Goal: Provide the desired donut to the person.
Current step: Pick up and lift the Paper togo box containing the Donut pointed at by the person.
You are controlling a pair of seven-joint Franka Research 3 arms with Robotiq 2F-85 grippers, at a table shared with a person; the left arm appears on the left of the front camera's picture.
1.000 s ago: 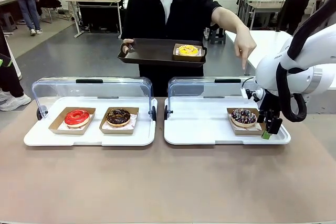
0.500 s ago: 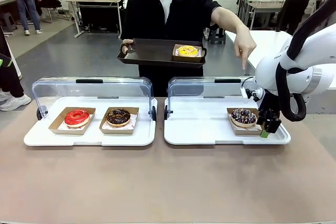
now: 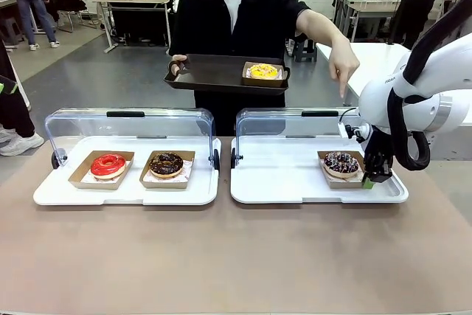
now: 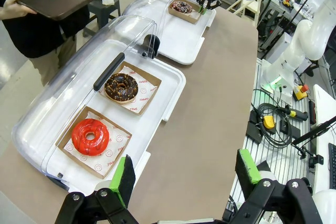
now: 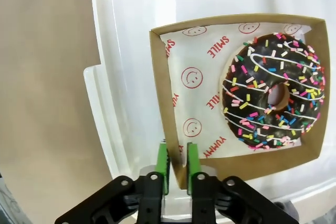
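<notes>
Cardboard is now pinched in your right gripper, just narrowed onto the box holding the sprinkled donut on the tray, so lifting it to the person follows; your left gripper gapes wide.

Bright, even overhead light is filling every view. Soft, faint shadows are lying on the surface along the near edge of the white trays. Pale glare is streaking the clear covers behind those trays. Wide-angle distortion is bending the left wrist view's edges. The cardboard box on one tray is looking sharp.
</notes>
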